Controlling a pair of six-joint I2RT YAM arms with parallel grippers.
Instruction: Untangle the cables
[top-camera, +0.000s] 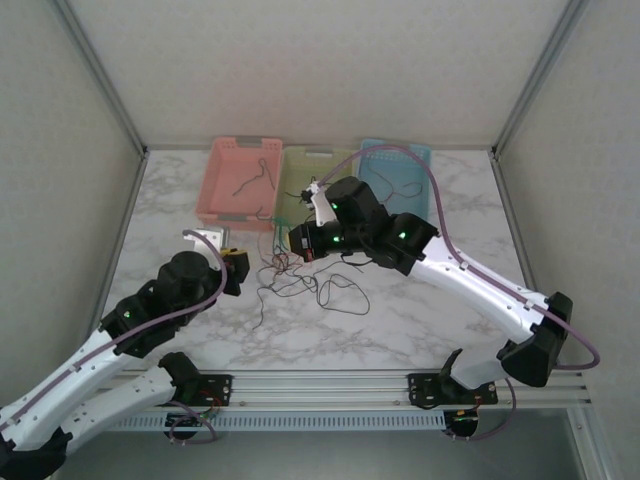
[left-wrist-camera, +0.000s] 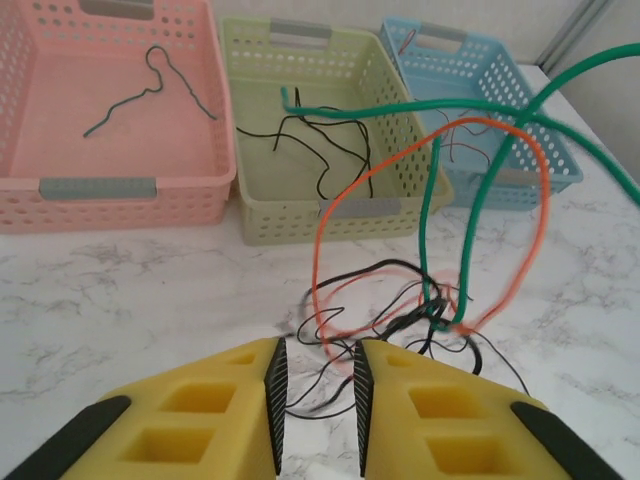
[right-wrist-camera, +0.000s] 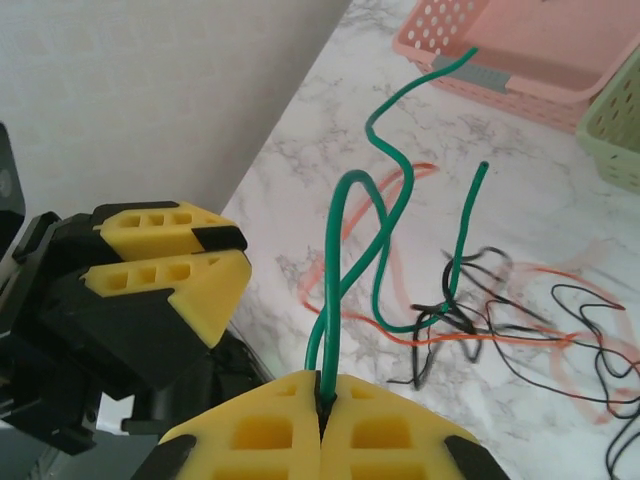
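The cables lie in a loose tangle (top-camera: 310, 282) on the marble between my two grippers: thin black strands (left-wrist-camera: 440, 305), an orange cable (left-wrist-camera: 318, 250) and a thicker green cable (left-wrist-camera: 430, 200). My right gripper (right-wrist-camera: 322, 380) is shut on the green cable (right-wrist-camera: 335, 300), which rises in a loop from the knot. It hovers over the tangle's far side (top-camera: 298, 240). My left gripper (left-wrist-camera: 317, 350) is raised above the tangle's left side (top-camera: 236, 264). Its jaws stand a narrow gap apart. Blurred black strands lie on the table beyond that gap, none pinched.
Three baskets stand in a row at the back: pink (left-wrist-camera: 100, 187), pale green (left-wrist-camera: 340, 220) and blue (left-wrist-camera: 540, 170). Each holds a loose cable: dark (left-wrist-camera: 165, 75), black (left-wrist-camera: 330, 140) and reddish (left-wrist-camera: 460, 140). Bare marble stretches left of the tangle.
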